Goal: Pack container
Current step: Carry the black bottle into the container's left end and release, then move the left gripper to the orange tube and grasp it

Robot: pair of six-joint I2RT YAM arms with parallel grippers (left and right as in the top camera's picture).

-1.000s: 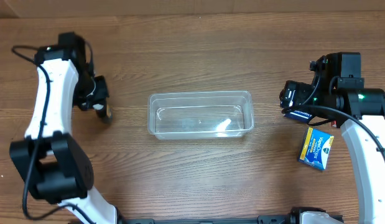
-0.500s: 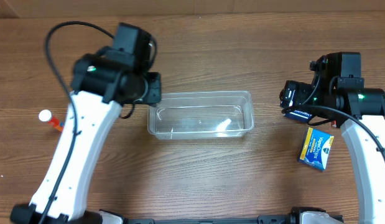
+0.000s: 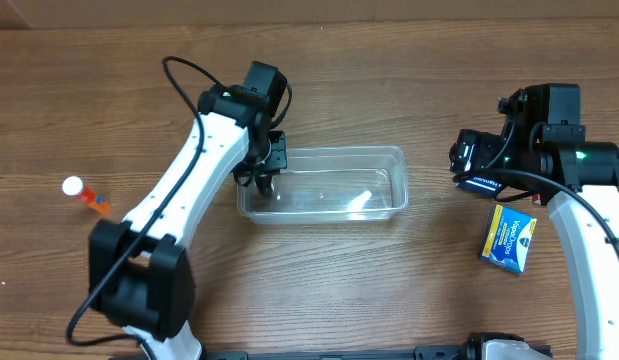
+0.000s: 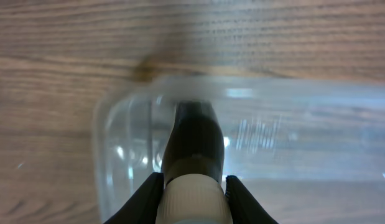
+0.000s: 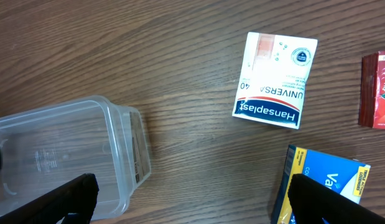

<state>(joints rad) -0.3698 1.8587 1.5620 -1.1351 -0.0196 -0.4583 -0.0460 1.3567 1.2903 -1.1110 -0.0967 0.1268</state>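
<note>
The clear plastic container (image 3: 324, 185) lies at the table's middle. My left gripper (image 3: 266, 178) hangs over its left end, shut on a dark bottle with a white ribbed cap (image 4: 193, 149). In the left wrist view the bottle points down into the container's left end (image 4: 117, 112), between my fingers (image 4: 193, 186). My right gripper (image 3: 479, 160) is wide open and empty, right of the container. In the right wrist view (image 5: 192, 205) the container's right end (image 5: 68, 155) lies by my left finger.
A blue box (image 3: 507, 240) lies below my right gripper and shows in the right wrist view (image 5: 323, 186). A white Hansaplast box (image 5: 276, 81) and a red box (image 5: 377, 90) lie nearby. A small orange bottle with a white cap (image 3: 82, 192) lies at the far left.
My left arm has swung from the table's far left to the container's left end, carrying the dark bottle. The orange bottle came into view. The right arm has not moved.
</note>
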